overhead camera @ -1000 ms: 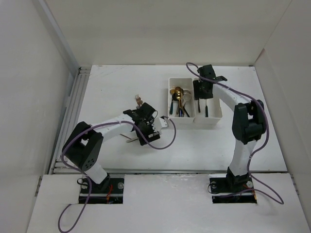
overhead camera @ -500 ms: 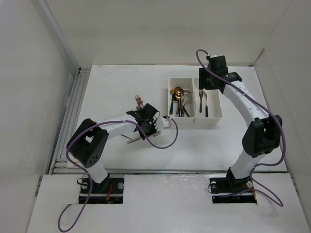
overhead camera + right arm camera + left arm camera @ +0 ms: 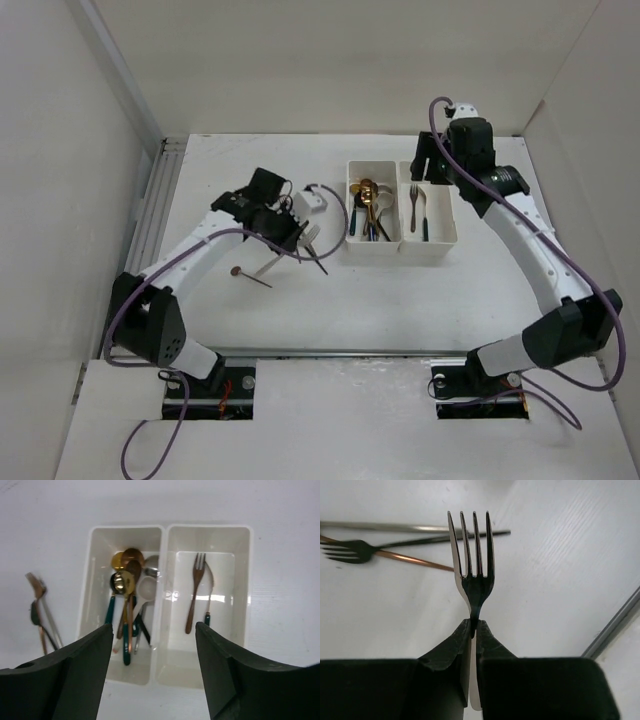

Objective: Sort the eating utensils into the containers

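As I read outward from the arm bases, the nearest thing on the table point(image 3: 450, 300) is a copper spoon point(image 3: 240, 271), lying loose at about 7 o'clock from the left gripper point(image 3: 473, 625). That gripper's jaws are pressed together on the neck of one fork point(image 3: 472, 550), with only the thin handle between them. The fork's four tines point straight away from the wrist camera, clear of the tabletop.

Beyond the tines I count three loose pieces on the table: a black fork point(image 3: 350, 551) at 10 o'clock, a copper handle point(image 3: 415, 560) crossing under it, and a silver handle point(image 3: 385, 527) farthest out. I cannot see the heads of the two handles.

Farther on, at 3 o'clock from the left gripper, stand two white bins joined side by side. The left bin point(image 3: 125, 528) holds a tangle of spoons point(image 3: 131, 570). I make out about six bowls, but they overlap too much for a firm count. The right bin point(image 3: 225, 605) holds two pieces: a brown fork point(image 3: 194, 592) and, just beside it, a slim silver piece point(image 3: 209, 580) with a dark handle end.

Farthest out, the right gripper point(image 3: 153, 627) hangs above the bins with its fingers point(image 3: 75, 675) spread wide, holding and touching nothing.
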